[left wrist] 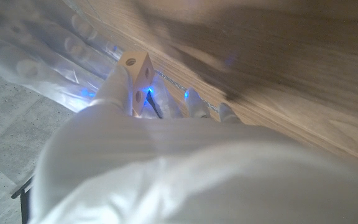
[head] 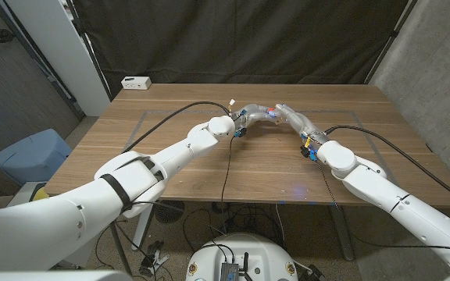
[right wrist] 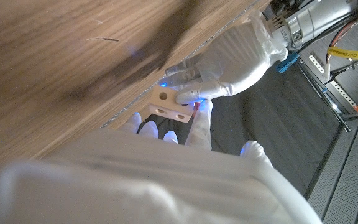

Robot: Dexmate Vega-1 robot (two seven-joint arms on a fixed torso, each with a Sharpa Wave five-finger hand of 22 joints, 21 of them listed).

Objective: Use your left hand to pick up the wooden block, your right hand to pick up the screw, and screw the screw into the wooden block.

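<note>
The wooden block [left wrist: 135, 73] is pale, with round holes in its faces. My left hand [head: 250, 117] grips it above the table's far middle; the block [right wrist: 169, 104] sits between the left hand's fingers [right wrist: 194, 94]. My right hand [head: 294, 120] meets it from the other side, fingertips [right wrist: 201, 118] right up against the block. A thin dark screw [left wrist: 156, 107] shows at the block's lower hole; its tip is hidden. In the head view the two hands cover both block and screw.
The wooden table [head: 170, 148] spreads wide around the hands. A small white box [head: 136, 82] stands at the far left corner. Black cables [head: 229, 156] trail from both wrists across the tabletop. A dark curtain hangs behind the table.
</note>
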